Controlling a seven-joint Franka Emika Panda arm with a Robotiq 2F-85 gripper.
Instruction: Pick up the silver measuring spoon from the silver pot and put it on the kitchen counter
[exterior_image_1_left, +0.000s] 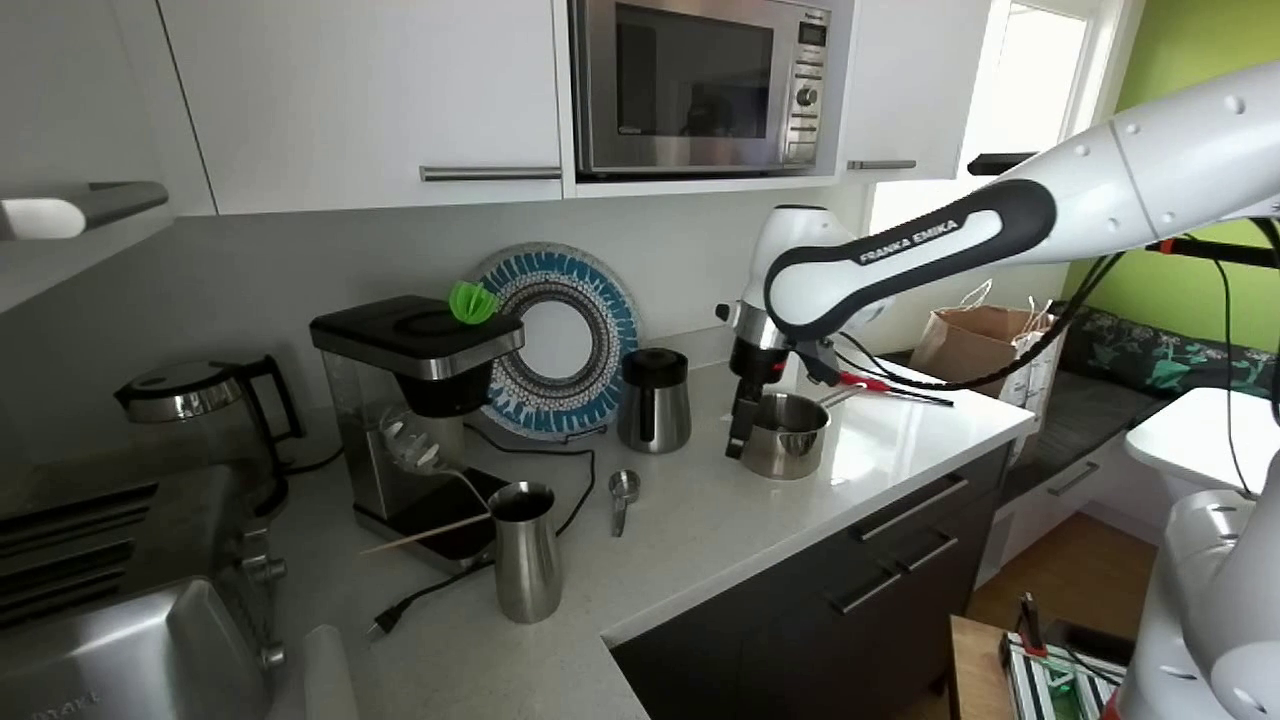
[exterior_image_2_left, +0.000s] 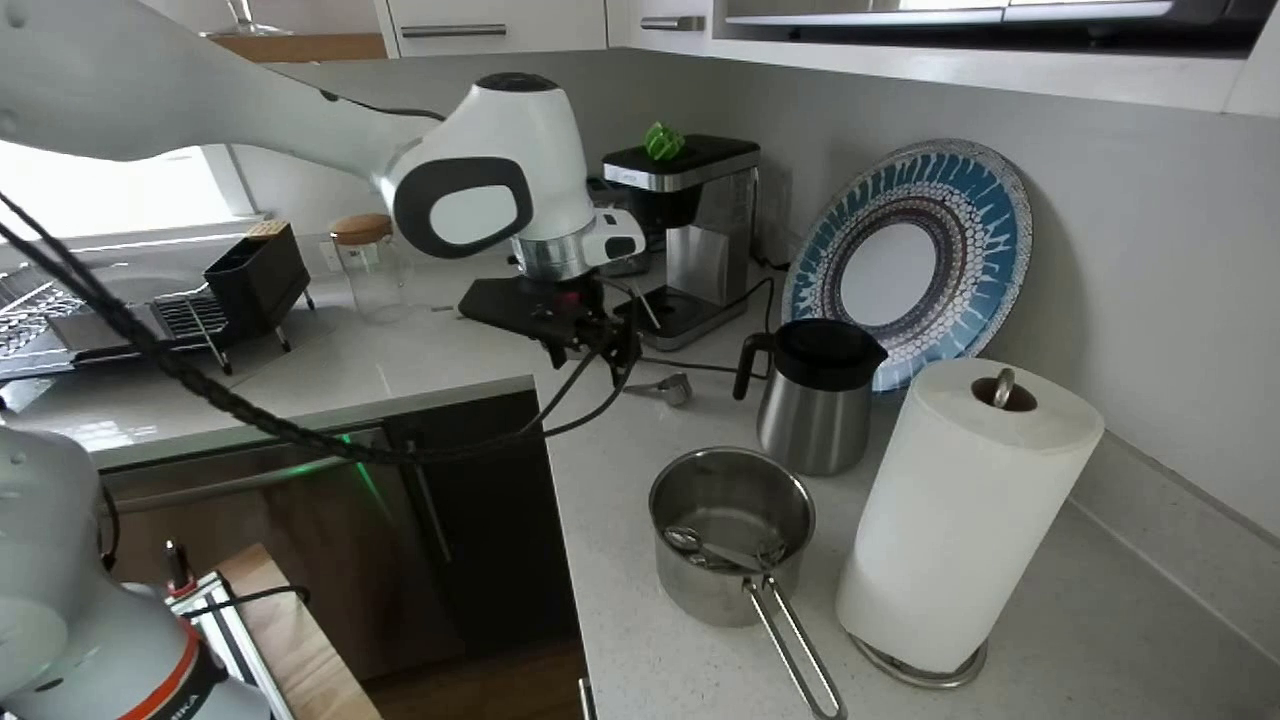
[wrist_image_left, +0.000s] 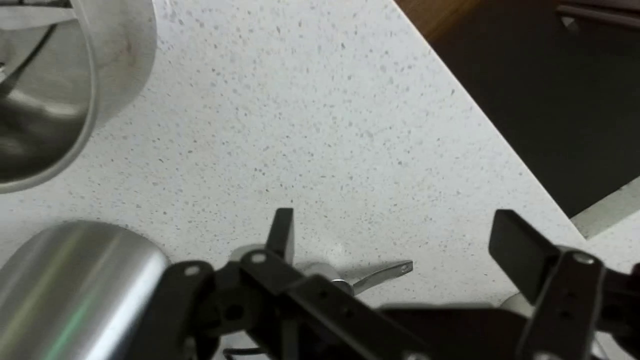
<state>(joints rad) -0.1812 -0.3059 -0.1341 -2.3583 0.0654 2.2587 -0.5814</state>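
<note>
Kitchen counter (exterior_image_1_left: 710, 530): pale, speckled, with an inner corner in its front edge.
Silver measuring spoon (exterior_image_1_left: 624, 488): lying on the counter, set back from the inner corner, handle toward that corner, bowl toward the back edge.
Silver pot (exterior_image_2_left: 700, 595): upright just in from the front edge, long handle pointing away from the inner corner; metal utensils (exterior_image_2_left: 684, 540) inside, hard to tell apart.
Gripper (wrist_image_left: 392, 232): hanging above the counter, fingers spread wide, spoon handle visible down between them in the wrist view; apart from spoon and pot.
Carafe (exterior_image_1_left: 668, 415): upright toward the back edge, near the pot.
Patterned disc (exterior_image_1_left: 615, 330): leaning on the wall (exterior_image_1_left: 700, 260) at the back edge.
Paper roll (exterior_image_2_left: 965, 520): between pot and back edge.
</note>
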